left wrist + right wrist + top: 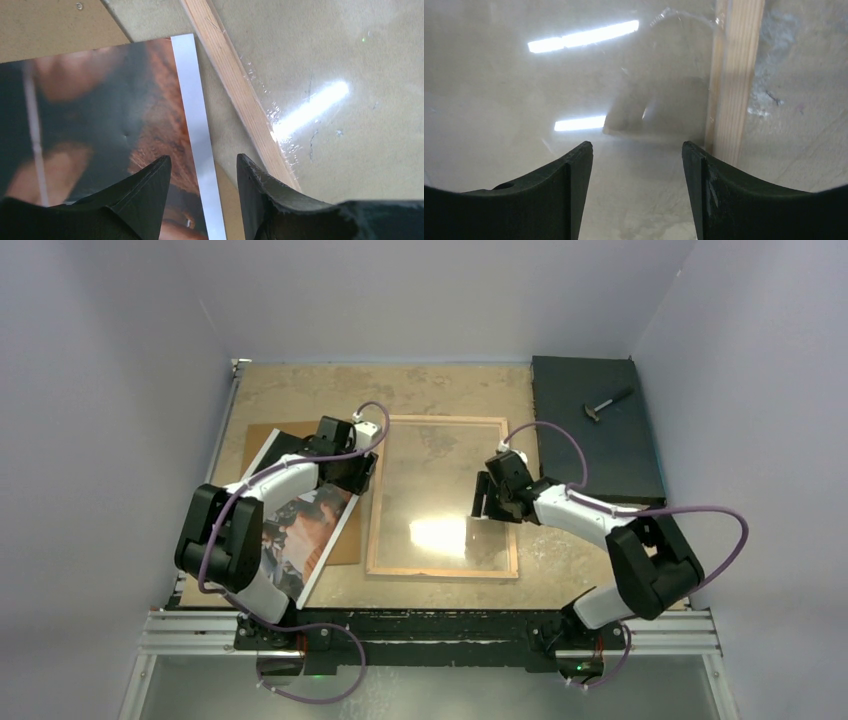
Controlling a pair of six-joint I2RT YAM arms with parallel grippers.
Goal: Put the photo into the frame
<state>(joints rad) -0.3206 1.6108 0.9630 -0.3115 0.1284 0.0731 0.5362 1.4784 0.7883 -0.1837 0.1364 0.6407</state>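
The photo, dark and orange-brown with a white border, lies picture-up at the left on the brown backing board. In the left wrist view its white right border runs between my open left fingers. My left gripper is open over that edge, empty. The frame lies back-up in the middle, wood-coloured edges around clear glass. Its left rail shows beside the photo. My right gripper is open and empty over the glass, just inside the frame's right rail.
A black slab lies at the back right with a small hammer on it. Grey walls close in the table on the left, back and right. The arm bases sit on a metal rail at the near edge.
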